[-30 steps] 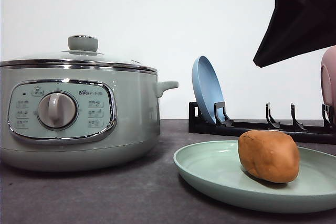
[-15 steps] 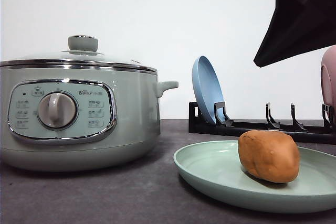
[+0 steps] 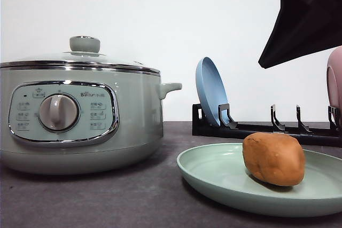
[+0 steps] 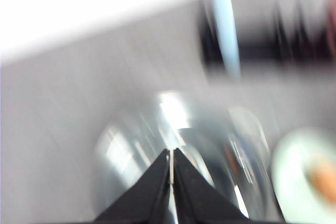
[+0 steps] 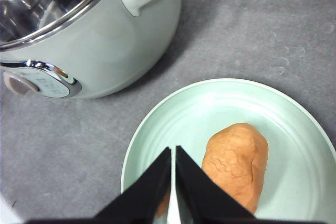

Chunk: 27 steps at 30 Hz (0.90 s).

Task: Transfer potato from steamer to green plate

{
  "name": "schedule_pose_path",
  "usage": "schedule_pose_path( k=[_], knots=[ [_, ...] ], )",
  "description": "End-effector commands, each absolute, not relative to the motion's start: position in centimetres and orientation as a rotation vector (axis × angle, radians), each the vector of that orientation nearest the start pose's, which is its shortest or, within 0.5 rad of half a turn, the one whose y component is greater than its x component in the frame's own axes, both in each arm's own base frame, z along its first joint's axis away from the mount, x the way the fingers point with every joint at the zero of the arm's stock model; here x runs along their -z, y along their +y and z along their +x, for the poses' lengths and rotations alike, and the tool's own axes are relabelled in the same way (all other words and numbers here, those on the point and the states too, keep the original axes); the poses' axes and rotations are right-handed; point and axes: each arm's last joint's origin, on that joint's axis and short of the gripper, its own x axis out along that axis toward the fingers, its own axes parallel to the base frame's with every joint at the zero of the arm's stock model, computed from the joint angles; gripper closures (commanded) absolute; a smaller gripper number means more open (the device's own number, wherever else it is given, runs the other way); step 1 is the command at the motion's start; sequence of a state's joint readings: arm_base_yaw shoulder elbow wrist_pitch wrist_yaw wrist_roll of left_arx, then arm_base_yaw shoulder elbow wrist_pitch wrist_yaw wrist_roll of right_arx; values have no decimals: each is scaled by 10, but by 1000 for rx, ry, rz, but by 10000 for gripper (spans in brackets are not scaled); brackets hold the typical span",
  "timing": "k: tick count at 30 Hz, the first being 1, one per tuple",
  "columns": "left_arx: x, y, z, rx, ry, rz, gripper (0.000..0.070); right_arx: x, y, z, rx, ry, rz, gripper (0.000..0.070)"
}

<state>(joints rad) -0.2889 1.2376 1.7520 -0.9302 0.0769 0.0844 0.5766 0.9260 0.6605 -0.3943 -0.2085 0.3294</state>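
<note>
The potato (image 3: 273,159) lies on the green plate (image 3: 214,172), toward the plate's right half in the front view, and nothing is touching it. By the look of it, the transfer is done. The steamer (image 3: 80,116) stands well to the left on the grey surface (image 3: 107,201) with its glass lid (image 3: 80,57) on.

The right claw (image 5: 172,182) hangs above the plate, fingers pressed narrow with barely a slit between them, gripping nothing. In the front view it shows as a dark wedge at upper right. The left claw (image 4: 171,179) is pinched just as tight and empty, over the shiny lid, though that view is smeared with motion blur, so little else can be read there.

What could still go wrong? The potato is rounded and sits loose on a shallow plate. A low sweep by the right arm on its way out could clip it and roll it toward the rim. The left arm is moving fast near the lid, so a dip could knock the knob (image 3: 84,44).

Against the frames from a second back, almost nothing differs: potato, plate, steamer, and the blue plate (image 3: 211,92) in the rack (image 3: 267,127) sit exactly where they were, and the right claw's wedge has barely shifted.
</note>
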Motion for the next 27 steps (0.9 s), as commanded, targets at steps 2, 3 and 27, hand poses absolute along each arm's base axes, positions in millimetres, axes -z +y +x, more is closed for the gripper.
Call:
schedule_pose_path(
  k=[2, 3, 27],
  knots=[
    [-493, -45, 184, 311, 233, 111, 700, -254, 111, 157, -651, 764, 171, 700],
    [-491, -38, 179, 282, 191, 105, 700, -254, 111, 157, -651, 764, 171, 700],
    [-238, 10, 103, -42, 31, 90, 700, -254, 111, 157, -651, 764, 171, 700]
  ],
)
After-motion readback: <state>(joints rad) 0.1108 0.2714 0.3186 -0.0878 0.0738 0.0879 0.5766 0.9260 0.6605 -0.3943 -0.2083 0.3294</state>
